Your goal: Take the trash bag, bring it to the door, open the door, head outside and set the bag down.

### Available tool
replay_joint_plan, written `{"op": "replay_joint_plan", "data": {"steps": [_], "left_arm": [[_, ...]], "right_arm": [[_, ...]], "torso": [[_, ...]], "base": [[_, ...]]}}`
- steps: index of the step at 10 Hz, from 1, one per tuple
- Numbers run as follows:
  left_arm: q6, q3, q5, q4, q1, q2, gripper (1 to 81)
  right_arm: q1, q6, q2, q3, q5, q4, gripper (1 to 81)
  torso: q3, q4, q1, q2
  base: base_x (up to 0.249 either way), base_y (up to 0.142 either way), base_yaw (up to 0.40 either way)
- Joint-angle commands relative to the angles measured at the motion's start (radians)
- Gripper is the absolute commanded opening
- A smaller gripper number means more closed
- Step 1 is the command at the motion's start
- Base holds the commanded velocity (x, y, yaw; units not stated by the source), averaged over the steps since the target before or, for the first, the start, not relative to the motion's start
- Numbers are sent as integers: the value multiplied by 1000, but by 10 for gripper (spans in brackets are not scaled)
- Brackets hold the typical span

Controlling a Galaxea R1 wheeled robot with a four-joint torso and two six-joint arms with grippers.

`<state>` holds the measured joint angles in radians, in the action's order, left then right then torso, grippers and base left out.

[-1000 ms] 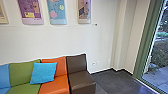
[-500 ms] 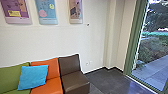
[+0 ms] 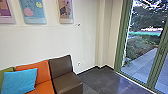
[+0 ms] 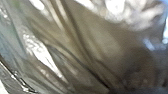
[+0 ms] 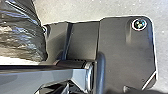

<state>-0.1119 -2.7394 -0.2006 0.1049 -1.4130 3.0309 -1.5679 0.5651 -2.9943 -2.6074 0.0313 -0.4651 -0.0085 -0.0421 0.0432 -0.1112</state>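
Trash bag v. close to L gripper, exact contact unclear

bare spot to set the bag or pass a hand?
Dark floor shows bare between the brown seat, the white wall and the green door frame. The brown seat looks bare too. Crowded: the orange seat, partly covered by the blue cushion. In the right wrist view, the trash bag overlaps the robot's plate.

Square blue cushion over left edge of boxy orange seat; boxy brown seat directly right; green-framed glass panel farther right.
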Motion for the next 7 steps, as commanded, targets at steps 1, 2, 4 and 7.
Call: {"op": "replay_joint_plan", "data": {"steps": [1,2,4,7], "left_arm": [[-2,0,-51,6,73,-1,10],[-2,0,-51,6,73,-1,10],[-2,0,-51,4,73,-1,10],[-2,0,-51,6,73,-3,10]], "right_arm": [[58,2,-2,0,-63,5,811],[58,2,-2,0,-63,5,811],[56,2,-2,-2,-63,5,811],[56,2,-2,-2,-63,5,811]], "torso": [[0,0,0,0],[0,0,0,0],[0,0,0,0],[0,0,0,0]], "base": [[0,0,-245],[0,0,-246],[0,0,-246],[0,0,-250]]}}
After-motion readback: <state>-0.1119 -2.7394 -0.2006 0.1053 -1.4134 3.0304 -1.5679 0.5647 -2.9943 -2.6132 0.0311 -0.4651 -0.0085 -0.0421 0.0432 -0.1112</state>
